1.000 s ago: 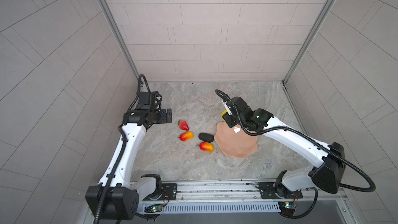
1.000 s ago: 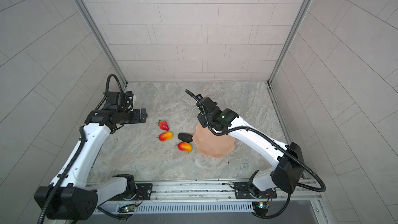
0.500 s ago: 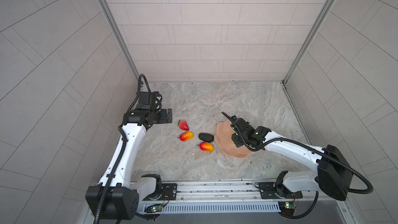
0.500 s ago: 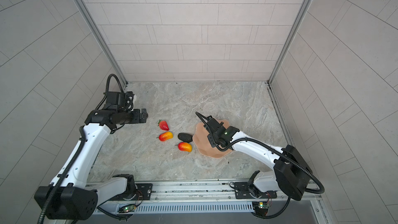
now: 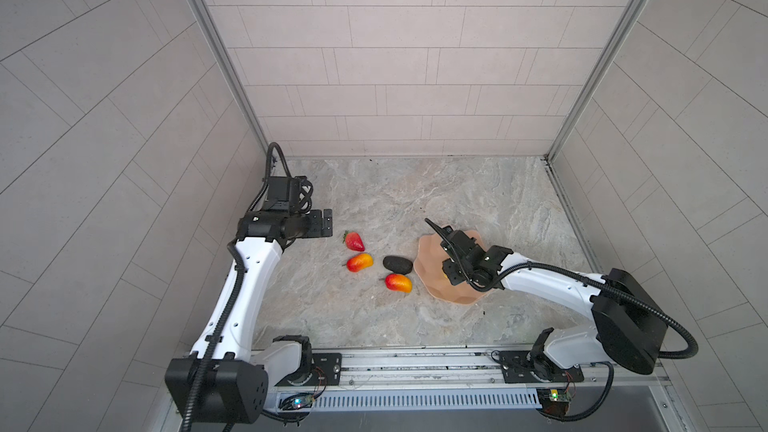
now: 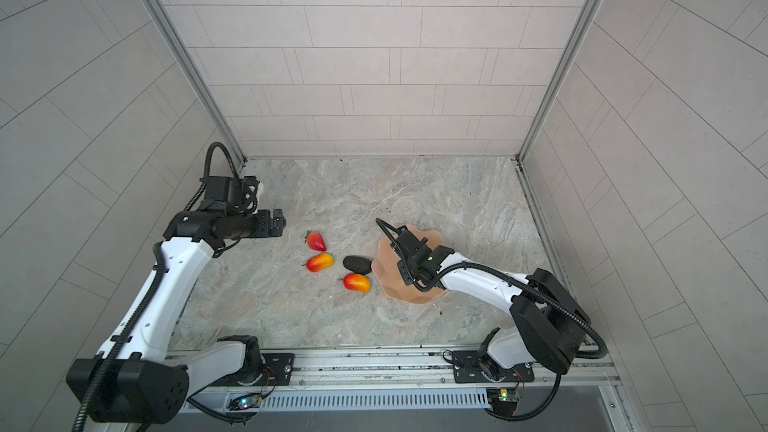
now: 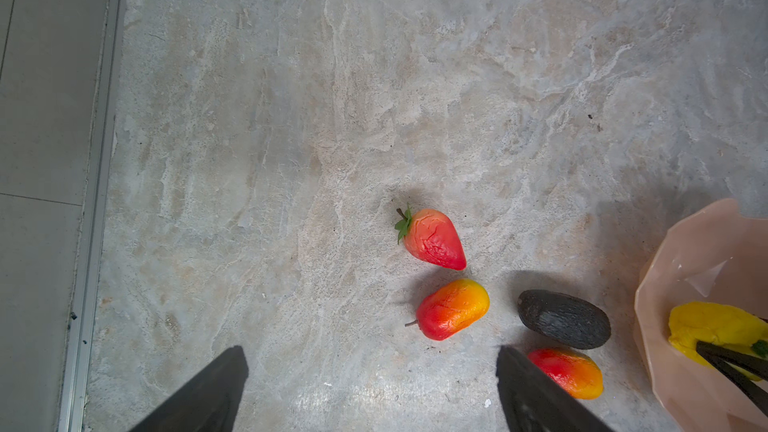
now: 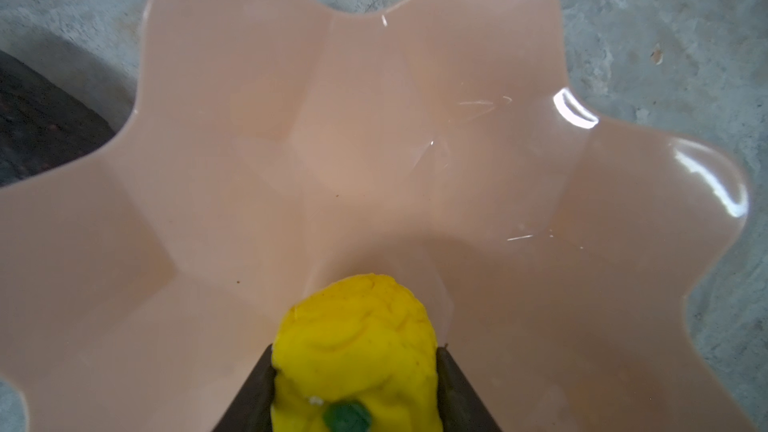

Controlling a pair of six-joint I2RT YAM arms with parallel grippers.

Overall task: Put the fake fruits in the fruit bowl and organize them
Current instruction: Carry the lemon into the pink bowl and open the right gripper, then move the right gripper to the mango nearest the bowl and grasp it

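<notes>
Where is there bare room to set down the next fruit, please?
Most of the fruit bowl is bare, beyond the yellow citrus at the right gripper. The table behind the strawberry toward the back wall is open. Crowded: beside the bowl's rim, where the avocado and two mangoes cluster.

Bumpy yellow citrus [image 8: 353, 347] — inside pink bowl [image 8: 374, 118]

Between right jaws: yellow citrus [image 8: 353, 317] fills your right gripper [image 8: 355, 349], a finger against each side.
Ahead of right jaws: bare fruit bowl [image 8: 374, 139] floor, then its wavy rim.
Between left jaws: your left gripper [image 7: 370, 351] gapes wide over bare table [image 7: 291, 118].
Ahead of left jaws: near mango [image 7: 453, 309], then strawberry [image 7: 434, 238].
Outside the bowl-side left finger: second mango [image 7: 567, 371] just beside it, avocado [image 7: 563, 317] beyond.
Outside the other finger: open table.
</notes>
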